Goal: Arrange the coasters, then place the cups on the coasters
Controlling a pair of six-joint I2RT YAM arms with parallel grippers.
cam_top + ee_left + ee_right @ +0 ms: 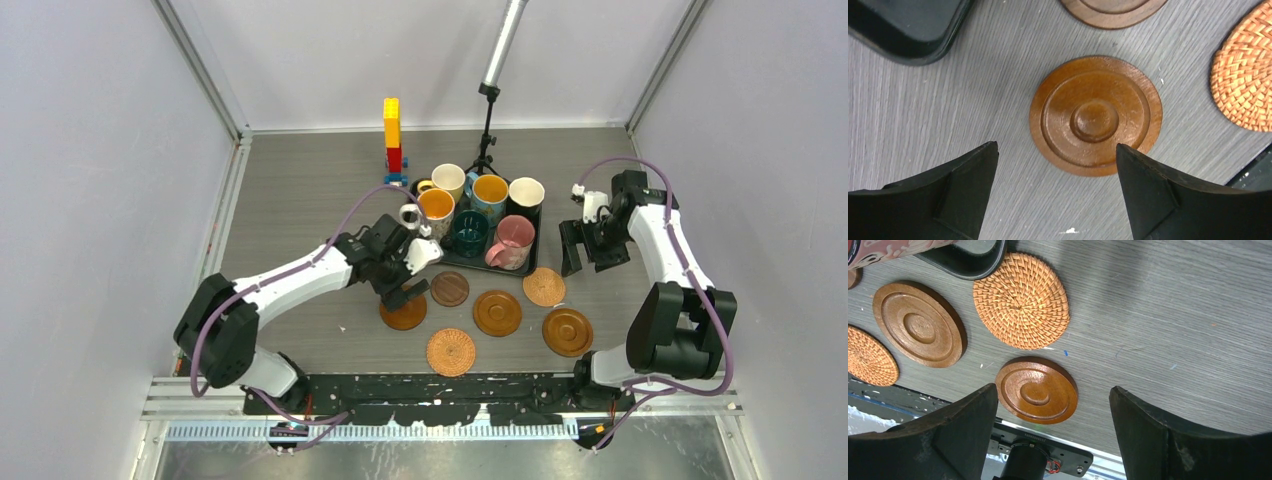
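Six coasters lie on the table in front of the tray: a brown one [403, 313] [1096, 115] at the left, a dark one [450, 288] [1113, 7], a brown one [497, 312] [919, 323], a brown one [567, 331] [1037, 390] at the right, and woven ones [451, 352] [544, 286]. Six cups stand on the black tray [533, 262]: cream-yellow [448, 181], blue [490, 192], white [526, 195], patterned [436, 208], teal [470, 231], pink [512, 243]. My left gripper [393, 285] [1055, 146] hangs open just above the left brown coaster, holding nothing. My right gripper [588, 258] [1053, 387] is open and empty, right of the tray.
A yellow-red-blue brick tower [392, 140] stands behind the tray, and a light stand [487, 130] rises at the tray's back. In the right wrist view a woven coaster [1021, 300] lies against the tray corner [968, 262]. Enclosure walls close both sides.
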